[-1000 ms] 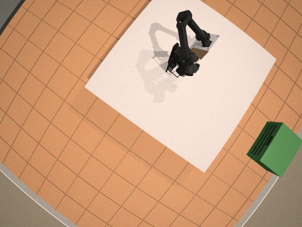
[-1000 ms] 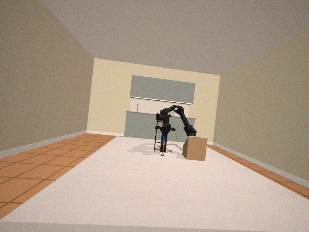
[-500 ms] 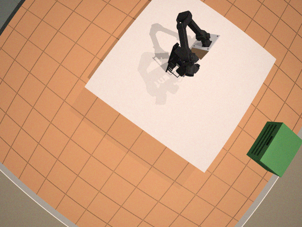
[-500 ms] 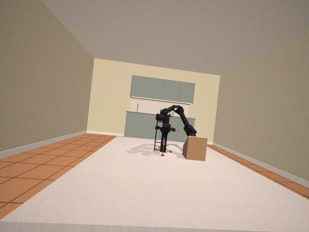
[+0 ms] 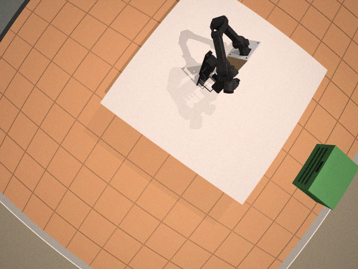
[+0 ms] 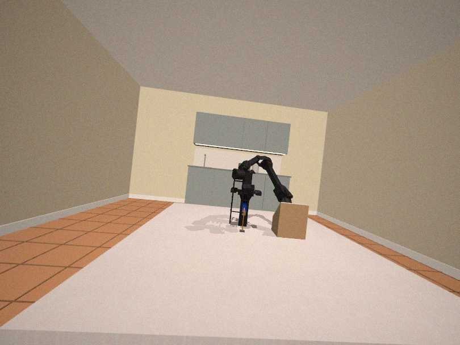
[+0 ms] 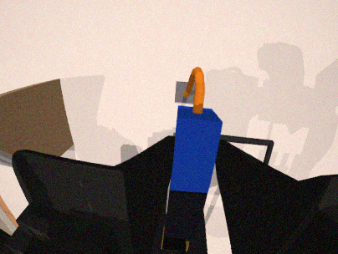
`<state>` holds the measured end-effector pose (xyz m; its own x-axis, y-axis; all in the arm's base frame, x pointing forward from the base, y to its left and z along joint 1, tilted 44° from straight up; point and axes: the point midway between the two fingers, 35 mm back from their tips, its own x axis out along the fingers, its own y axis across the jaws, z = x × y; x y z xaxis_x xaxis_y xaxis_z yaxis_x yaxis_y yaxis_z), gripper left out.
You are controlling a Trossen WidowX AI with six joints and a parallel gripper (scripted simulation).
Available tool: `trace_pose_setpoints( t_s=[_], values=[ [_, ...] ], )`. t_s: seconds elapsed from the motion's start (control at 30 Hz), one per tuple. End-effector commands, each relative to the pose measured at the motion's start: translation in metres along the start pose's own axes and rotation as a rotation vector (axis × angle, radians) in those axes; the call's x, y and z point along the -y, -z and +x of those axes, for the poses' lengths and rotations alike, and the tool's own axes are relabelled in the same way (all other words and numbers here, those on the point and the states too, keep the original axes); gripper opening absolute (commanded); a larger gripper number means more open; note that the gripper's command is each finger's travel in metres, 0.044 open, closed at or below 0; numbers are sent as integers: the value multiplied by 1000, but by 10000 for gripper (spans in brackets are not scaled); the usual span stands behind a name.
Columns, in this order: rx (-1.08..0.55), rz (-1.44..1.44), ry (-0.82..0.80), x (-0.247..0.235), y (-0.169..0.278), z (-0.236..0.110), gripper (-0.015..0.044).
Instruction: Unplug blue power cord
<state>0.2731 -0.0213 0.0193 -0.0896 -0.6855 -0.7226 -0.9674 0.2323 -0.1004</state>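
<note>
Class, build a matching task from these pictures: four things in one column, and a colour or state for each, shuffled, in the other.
Things:
1. plug
2. cord
3. cabinet
4. tool

Descriptions:
A. green
B. shut on the plug
C. blue
D. orange

Pairs: 1-C, 2-D, 3-A, 4-B
</note>
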Motion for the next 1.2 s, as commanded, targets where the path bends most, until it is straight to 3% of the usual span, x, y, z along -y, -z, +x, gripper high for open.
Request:
trace_pose_setpoints(
  t_s=[0.0,0.27,0.4,0.57,1.17],
  values=[
    [-1,2,0,0,1,0,131],
    [-1,2,0,0,1,0,341],
    [2,2,1,2,-19,-5,440],
    [3,3,1,0,-59,-13,440],
    [3,3,1,0,-59,-13,440]
  ],
)
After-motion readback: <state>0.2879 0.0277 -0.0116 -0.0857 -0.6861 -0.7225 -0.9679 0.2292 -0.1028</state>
